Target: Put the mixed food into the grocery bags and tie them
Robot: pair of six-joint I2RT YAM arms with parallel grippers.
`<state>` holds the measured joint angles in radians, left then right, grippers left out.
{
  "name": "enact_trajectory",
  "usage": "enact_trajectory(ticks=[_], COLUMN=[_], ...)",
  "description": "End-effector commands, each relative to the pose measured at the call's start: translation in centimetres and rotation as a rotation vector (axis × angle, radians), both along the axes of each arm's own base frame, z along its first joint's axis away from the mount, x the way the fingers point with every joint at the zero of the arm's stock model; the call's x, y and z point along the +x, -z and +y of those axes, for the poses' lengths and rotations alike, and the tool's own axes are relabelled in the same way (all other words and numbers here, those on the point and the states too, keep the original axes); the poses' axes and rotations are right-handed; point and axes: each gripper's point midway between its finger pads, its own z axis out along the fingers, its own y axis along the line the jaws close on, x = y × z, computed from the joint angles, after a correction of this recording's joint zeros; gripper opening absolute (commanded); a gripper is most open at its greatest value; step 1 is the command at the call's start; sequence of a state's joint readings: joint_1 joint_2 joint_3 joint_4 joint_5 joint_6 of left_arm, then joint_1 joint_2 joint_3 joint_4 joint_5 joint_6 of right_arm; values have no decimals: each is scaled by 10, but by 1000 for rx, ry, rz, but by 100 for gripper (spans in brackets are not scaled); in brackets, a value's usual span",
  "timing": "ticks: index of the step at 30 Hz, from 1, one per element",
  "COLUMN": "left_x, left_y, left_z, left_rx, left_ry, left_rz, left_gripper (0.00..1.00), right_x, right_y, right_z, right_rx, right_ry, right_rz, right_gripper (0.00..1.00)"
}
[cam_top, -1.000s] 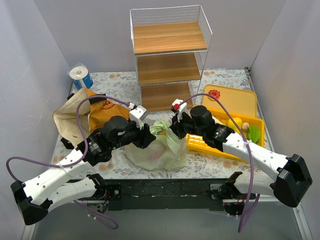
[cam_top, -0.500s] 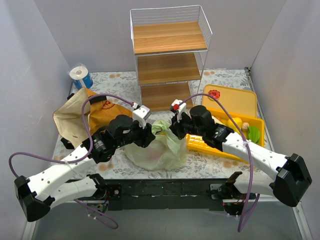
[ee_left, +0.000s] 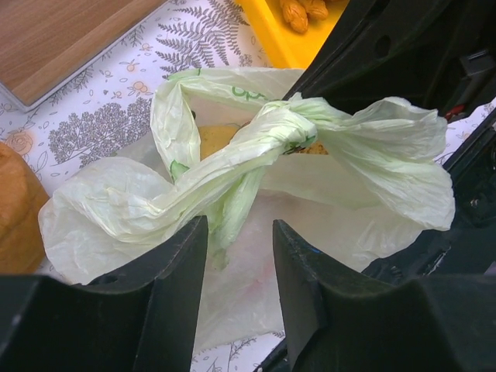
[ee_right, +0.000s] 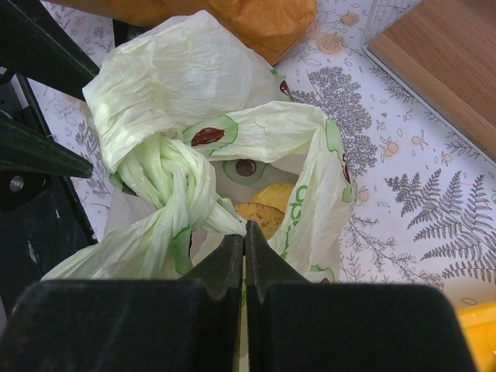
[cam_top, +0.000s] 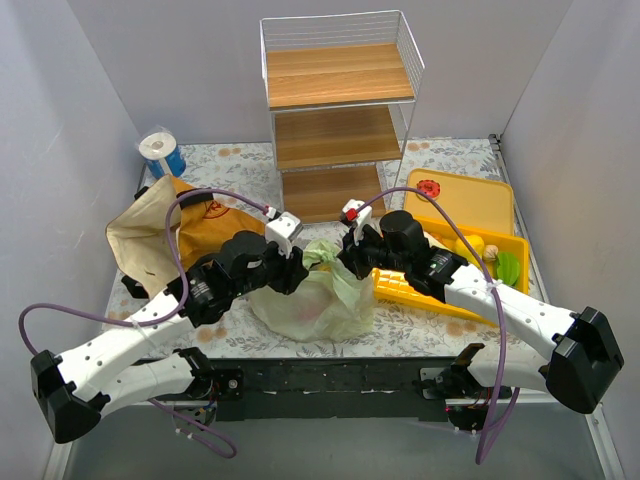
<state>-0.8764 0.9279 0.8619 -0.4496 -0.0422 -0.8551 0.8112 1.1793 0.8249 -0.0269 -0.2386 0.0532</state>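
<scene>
A lab rig: grey walls (cam_top: 60, 120) enclose a cloth-covered table (cam_top: 240, 165).

The pale-green plastic bag (ee_left: 364, 155) carries green printed lettering (ee_left: 246, 93) near its folded rim. Only two or three rounded letters show, something like "op", and the creases hide the rest. In the right wrist view the same lettering runs sideways and is equally unreadable. An emblem (cam_top: 214, 210) on the brown bag (cam_top: 195, 228) is too small to read.

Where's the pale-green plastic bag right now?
Top view: the pale-green bag sits near-centre on the table, brown bag to its left, yellow tray to its right.
</scene>
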Motion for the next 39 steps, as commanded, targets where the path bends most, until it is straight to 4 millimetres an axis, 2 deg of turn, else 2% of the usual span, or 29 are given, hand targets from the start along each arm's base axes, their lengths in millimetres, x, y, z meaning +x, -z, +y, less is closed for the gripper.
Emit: enact_trajectory(ticks=[1,3,11,13,14,18,21,23,27,29,31,34,35,38,39], left_x=[3,4,14,15,15,14,13,11,12,13,13,14,14,13,12], left_y=[8,11,19,20,20,18,5,-5,-16,-16,-10,0,1,11,10], left_z=[0,0,3,2,1,1,5,6,9,10,11,14,15,19,21], left_rx=[7,9,21,19,20,11,-25,-53,-78,-77,-67,-54,-56,-49,-57], left_ry=[-2,-5,-61,-60,-56,-53,-66,-69,-78,-86,-95,-109,-119,-138,-147], left_rz=[-10,-8,-23,-23,-24,-29,-54,-73,-95,-96,-92,-77,-76,-64,-64], left_gripper=[37,35,18,11,1,0,0,0,0,0,0,0,0,0,0], right_x=[9,8,7,7,7,12,23,31,57,63,72,78,80,82,81], right_y=[-34,-34,-34,-33,-33,-37,-48,-69,-84,-89,-93,-88,-79,-68,-57], right_z=[11,11,11,10,10,4,-6,-12,-48,-63,-88,-120,-130,-149,-154], right_rx=[81,81,86,84,85,82,73,86,7,-13,-47,-97,-127,-141,-159], right_ry=[-6,-7,-11,-10,-9,37,112,157,371,452,579,722,762,821,829], right_rz=[-60,-59,-57,-54,-55,-76,-123,-185,-264,-288,-318,-345,-346,-331,-317], right_gripper=[1,1,1,1,1,1,1,1,1,1,1,1,1,1,1])
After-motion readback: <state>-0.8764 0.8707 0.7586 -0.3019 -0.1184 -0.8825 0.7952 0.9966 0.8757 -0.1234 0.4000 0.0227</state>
